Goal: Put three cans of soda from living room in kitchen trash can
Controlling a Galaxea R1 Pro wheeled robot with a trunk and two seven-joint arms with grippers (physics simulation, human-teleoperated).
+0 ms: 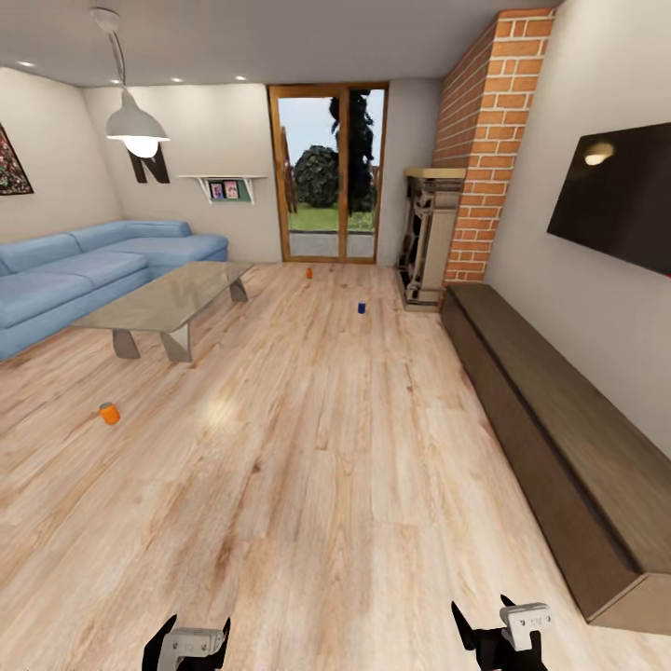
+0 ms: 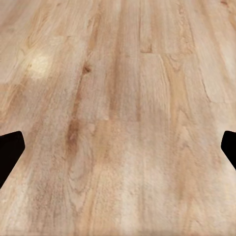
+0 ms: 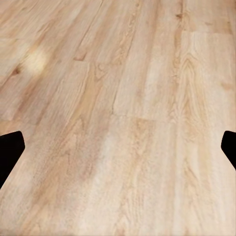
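Note:
Three soda cans stand apart on the living room's light wood floor. An orange can is at the left, in front of the coffee table. A dark blue can sits far ahead near the fireplace. A second orange can stands by the glass doors. My left gripper and right gripper hang low at the near edge, both open and holding nothing, far from every can. In the left wrist view the dark fingertips spread wide over bare floor; the right wrist view shows its fingertips likewise. The trash can is out of view.
A glass coffee table and blue corner sofa fill the left. A long dark wooden bench runs along the right wall under the TV. The brick fireplace stands beside the glass doors. Open floor stretches ahead.

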